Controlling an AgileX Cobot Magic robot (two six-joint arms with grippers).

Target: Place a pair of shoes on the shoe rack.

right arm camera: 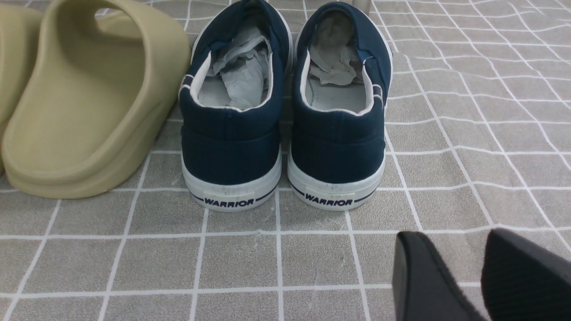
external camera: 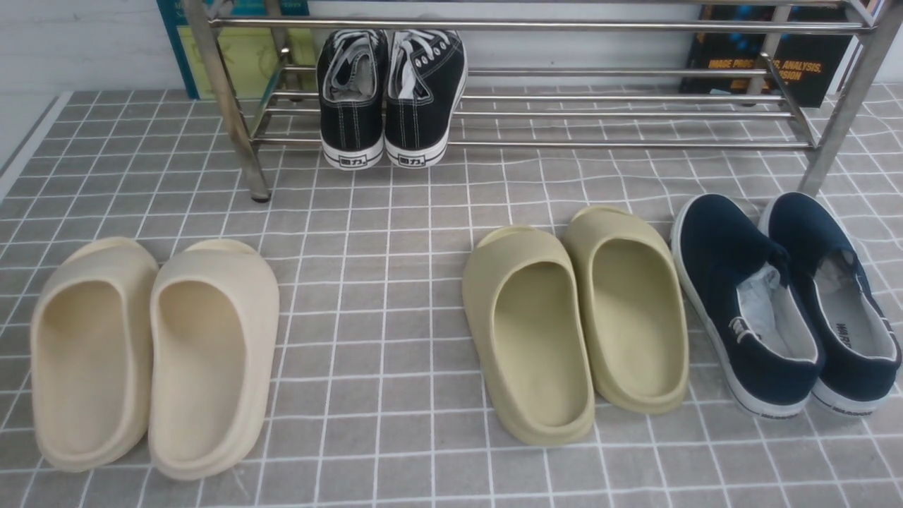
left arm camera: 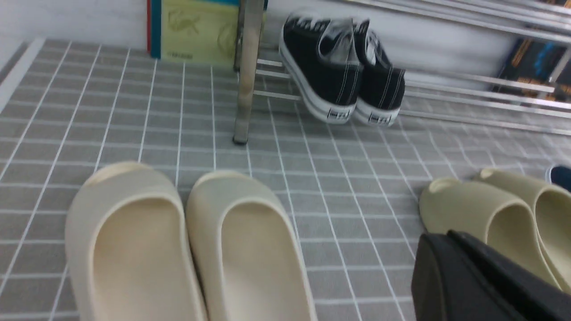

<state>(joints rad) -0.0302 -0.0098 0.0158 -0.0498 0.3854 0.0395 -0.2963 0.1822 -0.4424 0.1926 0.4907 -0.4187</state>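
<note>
Sneakers (external camera: pixel 390 95) on rack (external camera: pixel 600 113), off end effectors.

Matt black canvas sneakers (external camera: pixel 390 95) sit on glossy metal rack (external camera: pixel 536 27) tubes; the cream slides (external camera: pixel 152 356) look like smooth, perhaps foam, rubber.

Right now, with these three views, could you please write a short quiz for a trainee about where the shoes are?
1. True or false: the black sneakers rest on the lower bars of the shoe rack.
2. Which pair lies nearest the rack's right leg? A. cream slides B. olive slides C. navy slip-ons
3. Fill in: the heel labels of the navy slip-ons read ______.

Key
1. True; their heels point toward the robot.
2. C.
3. WARRIOR, readable in the right wrist view.
</note>
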